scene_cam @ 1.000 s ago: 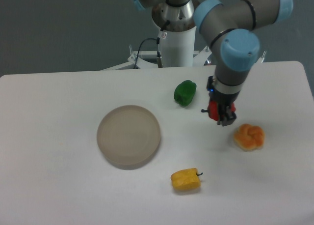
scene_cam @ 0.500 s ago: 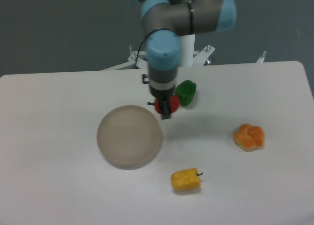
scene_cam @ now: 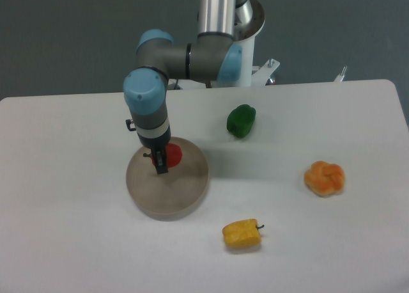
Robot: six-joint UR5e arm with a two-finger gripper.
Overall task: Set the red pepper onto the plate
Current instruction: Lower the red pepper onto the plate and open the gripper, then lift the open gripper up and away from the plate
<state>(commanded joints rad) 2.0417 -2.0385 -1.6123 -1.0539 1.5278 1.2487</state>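
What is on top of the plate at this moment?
Over the plate, the gripper is closed on the red pepper above its rear part. Whether the pepper touches the plate cannot be told; the gripper covers the pepper's left side. The rest of the plate is bare.

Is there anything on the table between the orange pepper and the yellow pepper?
No. In the camera view, the stretch of white table between the orange pepper and the yellow pepper is bare.
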